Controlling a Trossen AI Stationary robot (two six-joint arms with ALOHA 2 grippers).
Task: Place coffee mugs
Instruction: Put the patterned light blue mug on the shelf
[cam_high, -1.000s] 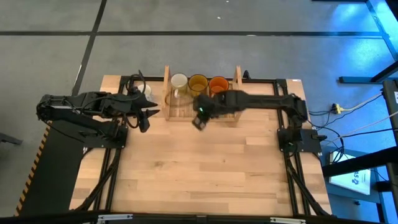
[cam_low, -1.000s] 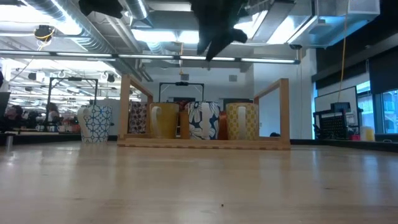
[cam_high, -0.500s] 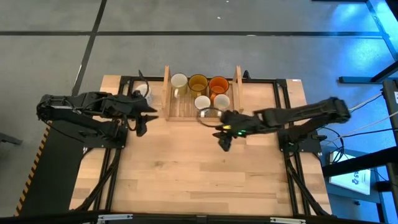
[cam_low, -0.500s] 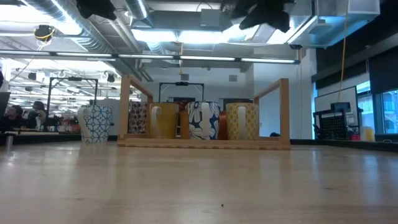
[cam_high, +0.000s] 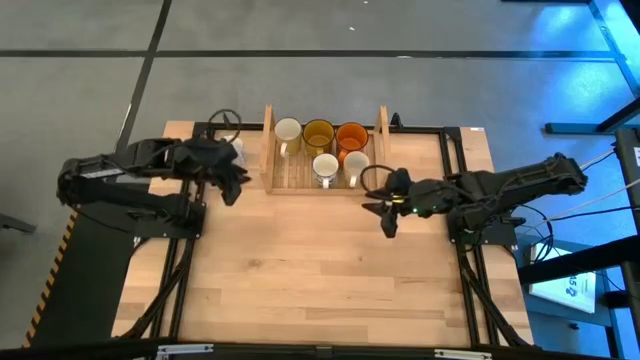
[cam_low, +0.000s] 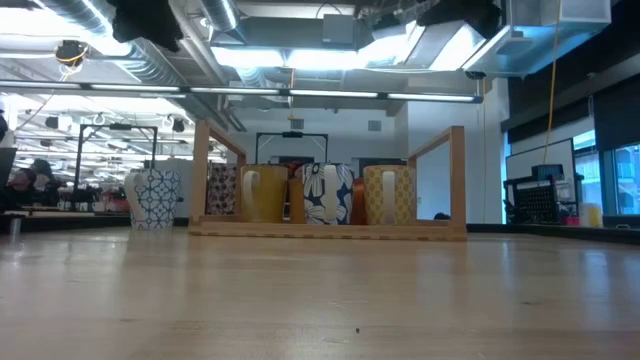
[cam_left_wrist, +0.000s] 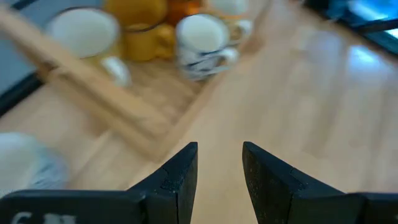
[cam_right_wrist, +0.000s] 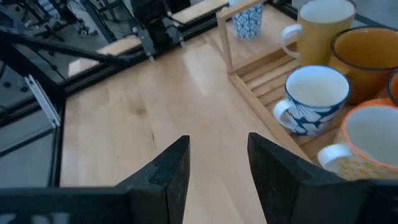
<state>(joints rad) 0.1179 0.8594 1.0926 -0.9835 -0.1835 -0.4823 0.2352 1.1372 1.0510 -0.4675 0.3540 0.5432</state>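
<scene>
The slatted wooden rack (cam_high: 325, 155) stands at the table's far middle with five mugs upright in it. A yellow mug (cam_high: 288, 131), an amber mug (cam_high: 319, 132) and an orange mug (cam_high: 351, 134) are in the far row. A blue-flowered white mug (cam_high: 325, 166) and a yellow-patterned white mug (cam_high: 356, 163) are in the near row. A blue-and-white patterned mug (cam_low: 153, 198) stands on the table left of the rack. My left gripper (cam_high: 235, 185) hovers open beside that mug, near the rack's left end. My right gripper (cam_high: 387, 222) hovers open, right of and nearer than the rack.
Bare wood table (cam_high: 320, 270) stretches from the rack toward the near edge. Black frame rails (cam_high: 180, 270) run along both sides of the table. The rack's upright end posts (cam_low: 457, 180) rise above the mugs. People and workshop clutter show far behind the table.
My right gripper has drawn back from the rack's near edge toward the table's right and slightly nearer, staying open and empty. My left gripper has turned a little, staying beside the loose patterned mug. No mug has moved.
</scene>
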